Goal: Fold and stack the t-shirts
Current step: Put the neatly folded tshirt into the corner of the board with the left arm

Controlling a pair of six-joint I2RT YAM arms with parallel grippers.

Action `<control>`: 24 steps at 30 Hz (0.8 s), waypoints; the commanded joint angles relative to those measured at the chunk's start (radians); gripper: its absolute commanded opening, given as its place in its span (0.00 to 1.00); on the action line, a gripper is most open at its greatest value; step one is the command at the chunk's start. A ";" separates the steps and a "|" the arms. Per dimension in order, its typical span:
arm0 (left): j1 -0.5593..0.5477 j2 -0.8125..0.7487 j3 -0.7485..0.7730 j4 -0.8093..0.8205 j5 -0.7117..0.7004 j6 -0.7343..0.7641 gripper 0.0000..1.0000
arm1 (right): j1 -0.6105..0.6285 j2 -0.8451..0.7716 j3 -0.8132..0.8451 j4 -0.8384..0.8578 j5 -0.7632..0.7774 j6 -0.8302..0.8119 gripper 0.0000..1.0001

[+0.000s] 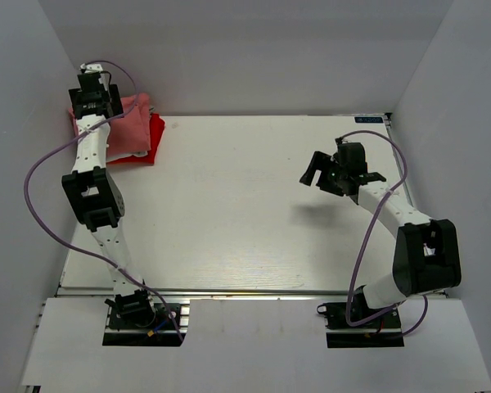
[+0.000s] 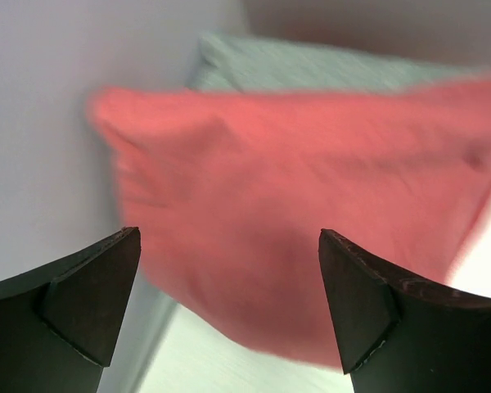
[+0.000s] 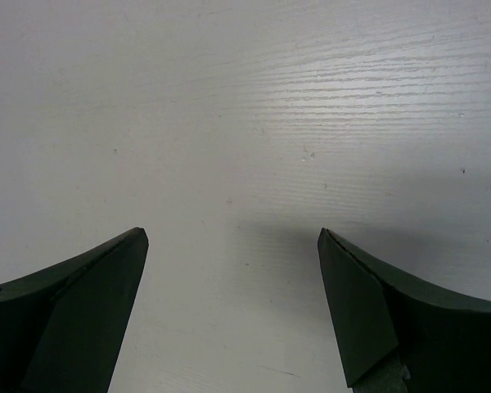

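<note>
1. Top external view: the folded t-shirts lie stacked in the far left corner of the white table (image 1: 254, 213), close against the walls. The salmon-pink t-shirt (image 1: 132, 124) is on top, and the red t-shirt (image 1: 150, 147) shows under it along the near and right edges. The left arm reaches out to that corner, with the left gripper (image 1: 94, 101) above the far left part of the pile; its jaws cannot be made out from here. The right gripper (image 1: 323, 174) hangs above bare table on the right side, well apart from the shirts, holding nothing.
2. Left wrist view: the picture is blurred. Both dark fingers (image 2: 86, 307) stand wide apart and released, with nothing between them. The pink shirt fills the middle of the view, just beyond the fingertips. A strip of a grey t-shirt (image 2: 311, 70) shows past its far edge, and the pale wall (image 2: 41, 123) runs along the left.
3. Right wrist view: the two fingers (image 3: 82, 319) are spread wide and empty, with only the white wood-grain tabletop and their faint shadow beneath
</note>
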 commanded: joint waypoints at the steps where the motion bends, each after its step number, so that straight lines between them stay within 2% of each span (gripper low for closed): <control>1: -0.034 -0.119 -0.031 -0.068 0.224 -0.056 1.00 | 0.001 -0.041 0.023 0.007 0.002 -0.035 0.90; 2: -0.066 -0.130 -0.031 -0.087 0.320 -0.067 1.00 | 0.003 -0.047 0.024 0.008 0.006 -0.037 0.90; 3: -0.091 -0.130 -0.031 -0.113 0.359 -0.079 1.00 | 0.000 -0.048 0.027 0.010 0.020 -0.040 0.90; 9: -0.316 -0.182 -0.157 -0.152 0.387 -0.120 1.00 | -0.003 -0.062 0.049 0.014 0.002 -0.058 0.90; 11: -0.359 -0.214 -0.238 -0.161 0.485 -0.176 1.00 | -0.002 -0.070 0.026 0.053 -0.032 -0.058 0.90; 12: -0.404 -0.241 -0.301 -0.137 0.470 -0.191 1.00 | -0.003 -0.068 0.018 0.074 -0.042 -0.055 0.90; 13: -0.428 -0.254 -0.301 -0.146 0.371 -0.191 1.00 | -0.005 -0.067 0.004 0.091 -0.067 -0.052 0.90; 15: -0.482 -0.237 -0.249 -0.202 0.356 -0.191 1.00 | -0.005 -0.064 0.003 0.096 -0.073 -0.031 0.90; 17: -0.511 -0.228 -0.249 -0.246 0.283 -0.205 1.00 | -0.003 -0.061 0.006 0.097 -0.070 -0.017 0.90; 20: -0.533 -0.277 -0.313 -0.226 0.300 -0.215 1.00 | -0.002 -0.065 0.001 0.116 -0.055 -0.018 0.90; 24: -0.553 -0.288 -0.323 -0.226 0.229 -0.216 1.00 | -0.003 -0.067 0.003 0.166 -0.067 -0.031 0.90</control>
